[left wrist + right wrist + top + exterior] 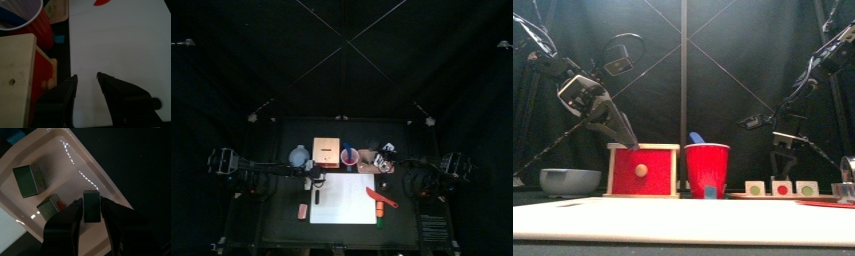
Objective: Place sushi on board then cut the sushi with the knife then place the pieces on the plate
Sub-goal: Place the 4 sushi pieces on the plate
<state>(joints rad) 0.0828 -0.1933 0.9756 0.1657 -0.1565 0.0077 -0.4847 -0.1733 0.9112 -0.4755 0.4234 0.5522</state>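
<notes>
Opening around a sushi piece (91, 203), wrist-view only, right fingers (65, 222); left fingers (61, 96) parted, empty.

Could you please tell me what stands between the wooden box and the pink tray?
The red cup, with a blue toy knife in it, stands between the wooden box and the pink tray; the front view shows it best.
</notes>
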